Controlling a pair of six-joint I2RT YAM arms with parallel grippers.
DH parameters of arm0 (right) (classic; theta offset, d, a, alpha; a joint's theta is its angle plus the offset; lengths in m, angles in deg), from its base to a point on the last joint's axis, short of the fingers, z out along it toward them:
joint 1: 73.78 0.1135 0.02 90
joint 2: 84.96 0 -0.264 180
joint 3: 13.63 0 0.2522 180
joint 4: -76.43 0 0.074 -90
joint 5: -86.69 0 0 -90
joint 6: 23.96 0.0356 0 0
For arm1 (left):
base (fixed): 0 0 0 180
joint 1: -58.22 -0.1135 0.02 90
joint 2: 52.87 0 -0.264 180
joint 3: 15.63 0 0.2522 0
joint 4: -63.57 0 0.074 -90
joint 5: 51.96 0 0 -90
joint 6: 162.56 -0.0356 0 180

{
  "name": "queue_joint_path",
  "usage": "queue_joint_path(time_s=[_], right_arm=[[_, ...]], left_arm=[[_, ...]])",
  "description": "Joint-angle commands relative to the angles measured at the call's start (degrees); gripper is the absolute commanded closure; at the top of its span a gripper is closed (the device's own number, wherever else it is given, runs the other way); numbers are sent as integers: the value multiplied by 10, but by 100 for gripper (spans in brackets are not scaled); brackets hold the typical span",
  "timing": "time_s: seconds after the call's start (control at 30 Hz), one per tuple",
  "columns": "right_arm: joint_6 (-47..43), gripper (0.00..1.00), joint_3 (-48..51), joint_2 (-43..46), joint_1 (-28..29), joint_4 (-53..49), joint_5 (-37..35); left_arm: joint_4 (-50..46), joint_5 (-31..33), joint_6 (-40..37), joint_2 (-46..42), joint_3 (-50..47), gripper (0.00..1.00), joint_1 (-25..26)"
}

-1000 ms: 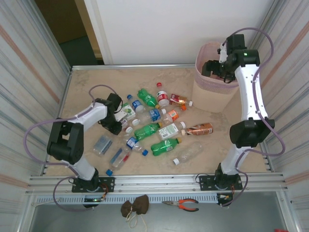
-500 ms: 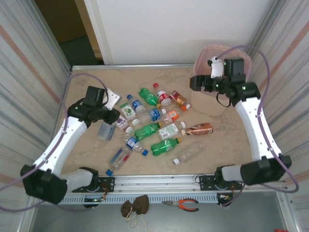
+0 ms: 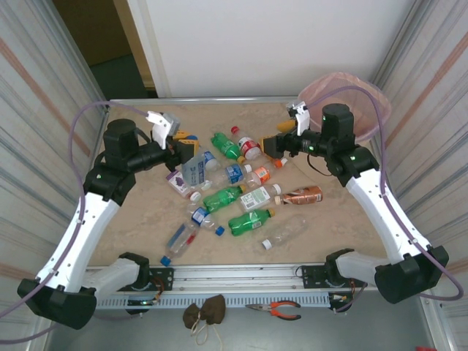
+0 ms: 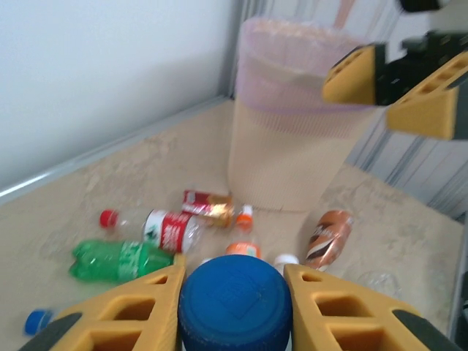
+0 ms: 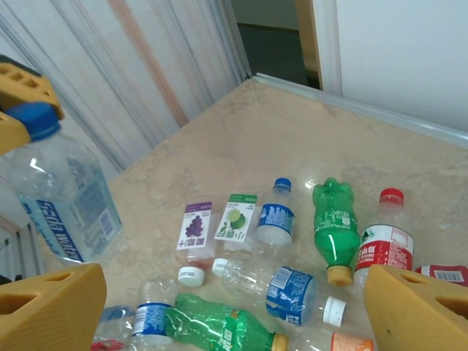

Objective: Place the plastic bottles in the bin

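Note:
My left gripper (image 3: 184,146) is shut on the blue cap (image 4: 232,303) of a clear bottle with a blue label (image 3: 193,170), which hangs above the left side of the table. In the right wrist view that held bottle (image 5: 67,199) shows at the left edge. My right gripper (image 3: 281,137) is open and empty, raised over the far end of the bottle pile, left of the bin (image 3: 365,93). Several plastic bottles lie mid-table, among them a green one (image 3: 224,146), a red-labelled one (image 5: 385,245) and a brown-orange one (image 3: 301,195). The left wrist view has the bin (image 4: 292,146) ahead.
Striped curtains close in the left and right sides. A raised metal rail (image 3: 197,100) runs along the far table edge. Pliers (image 3: 276,310) and a brown cloth bundle (image 3: 205,312) lie in front of the arm bases. Bare tabletop shows near the far-left corner (image 3: 135,117).
My left arm has risen from the tabletop and swung toward the centre, lifting the blue-capped bottle. My right arm has left the bin and moved left over the bottles, jaws still open.

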Motion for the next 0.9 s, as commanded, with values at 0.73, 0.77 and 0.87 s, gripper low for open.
queue_joint_path(time_s=[0.73, 0.77, 0.87], right_arm=[[-9, 7, 79, 42, 144, 182, 172], [-7, 8, 79, 41, 149, 185, 173], [0, 13, 81, 38, 163, 195, 187]], left_arm=[[212, -127, 56, 71, 85, 79, 151], [218, -129, 58, 70, 86, 79, 153], [232, -136, 63, 70, 86, 79, 157]])
